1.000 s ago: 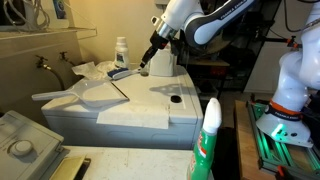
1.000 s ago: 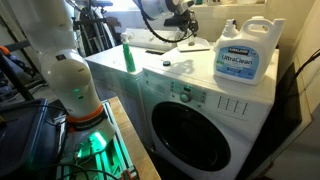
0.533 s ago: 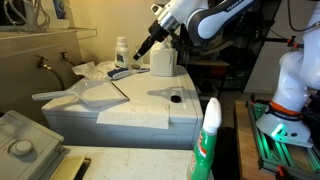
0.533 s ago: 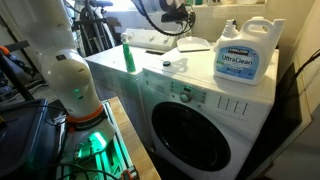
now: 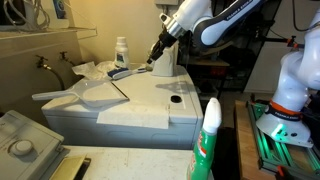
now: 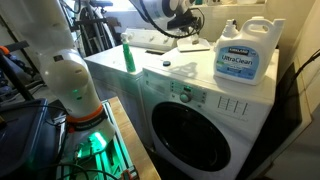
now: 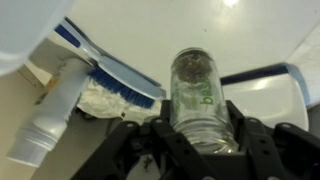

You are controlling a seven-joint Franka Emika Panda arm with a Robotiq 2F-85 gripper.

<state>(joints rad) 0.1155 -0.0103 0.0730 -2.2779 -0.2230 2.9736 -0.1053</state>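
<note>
My gripper (image 7: pixel 196 140) is shut on a clear bottle (image 7: pixel 195 95) with green lettering, which stands up between the fingers. In both exterior views the gripper (image 5: pixel 154 57) (image 6: pixel 184 24) hangs over the back of the white washing machine top (image 5: pixel 150 108) (image 6: pixel 150 68). It is close to a large white detergent jug (image 5: pixel 164 60). Below the bottle lie a blue-bristled brush (image 7: pixel 110 72) (image 5: pixel 122 73) and a white bottle (image 7: pixel 48 118).
A small dark cap (image 5: pixel 176 99) (image 6: pixel 167 64) lies on the machine top. A green spray bottle (image 5: pixel 208 140) (image 6: pixel 128 55) stands at one edge. A big detergent jug (image 6: pixel 244 55) stands at a corner. A white scoop (image 5: pixel 85 95) lies beside the brush.
The gripper, still holding the bottle, rose and then shifted a little sideways toward the white jug. Nothing on the machine top moved.
</note>
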